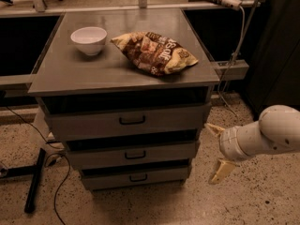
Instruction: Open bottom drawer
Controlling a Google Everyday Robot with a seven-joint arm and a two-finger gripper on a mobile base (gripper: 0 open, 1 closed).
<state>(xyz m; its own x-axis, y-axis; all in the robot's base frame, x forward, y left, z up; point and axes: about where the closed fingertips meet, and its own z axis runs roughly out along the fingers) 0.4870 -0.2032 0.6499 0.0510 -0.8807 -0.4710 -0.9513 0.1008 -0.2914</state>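
Seen low at the right: the hand (217,150), released, fingers spread wide, gripping nothing, out beside the desk (70,71) and apart from it. At about the height of the two lower drawer fronts. Lowest in the stack, just above the speckled floor (262,200): the bottom drawer (108,181), narrowest of three, with a small black loop handle (138,177) at centre, untouched. On top: a white bowl (88,40) at left, a crumpled chip bag (154,52) just beside it.
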